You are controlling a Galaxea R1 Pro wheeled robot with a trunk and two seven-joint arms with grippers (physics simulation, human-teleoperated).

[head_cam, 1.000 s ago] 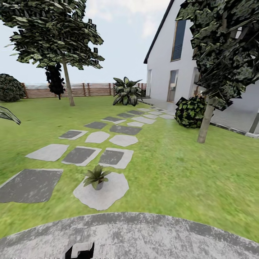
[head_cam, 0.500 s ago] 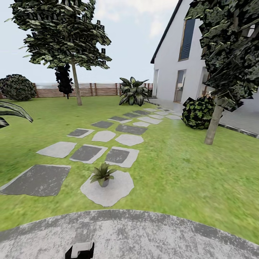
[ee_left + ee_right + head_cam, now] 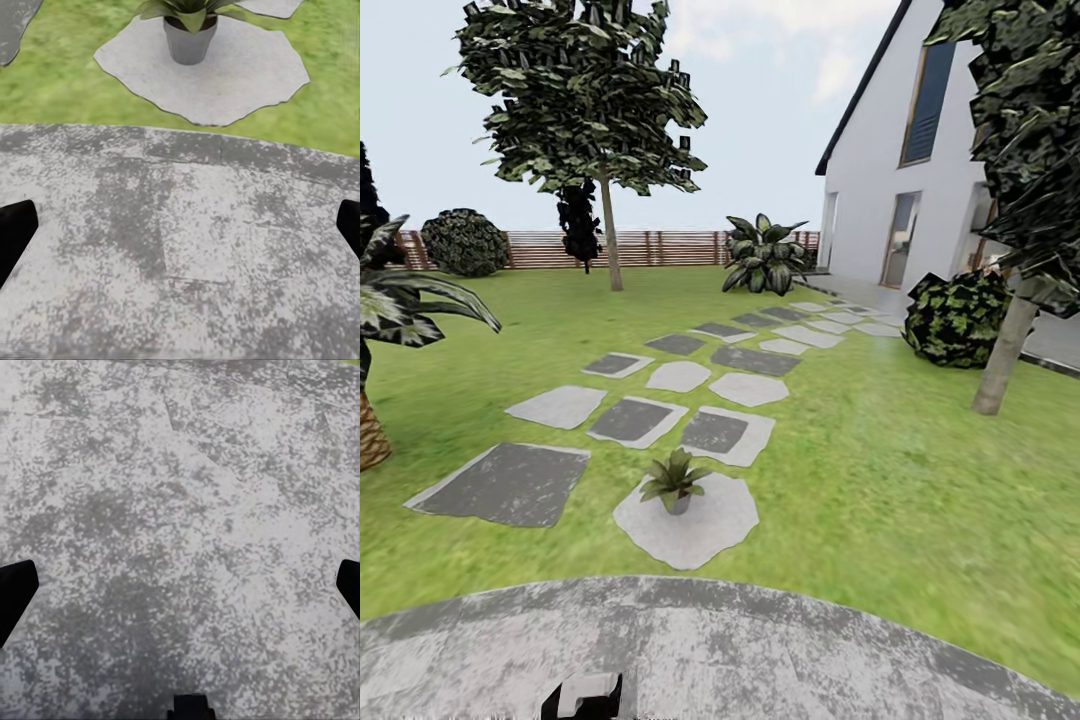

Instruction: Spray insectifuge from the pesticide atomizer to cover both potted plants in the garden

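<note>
Camera panned left, whole scene shifted right; potted plant (image 3: 676, 482), leafy rosette in round grey pot, sits on an irregular pale stepping stone (image 3: 705, 530) just past the mottled grey patio (image 3: 760, 650); both grippers spread wide, holding nothing.

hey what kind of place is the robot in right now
A house's back garden, it seems: green lawn crossed by grey stepping stones, a brown slatted fence behind, and a white house alongside.

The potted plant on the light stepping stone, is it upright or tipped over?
Upright: the potted plant sits level on its stepping stone, its grey pot's rim up and leaves spreading evenly in the left wrist view.
</note>
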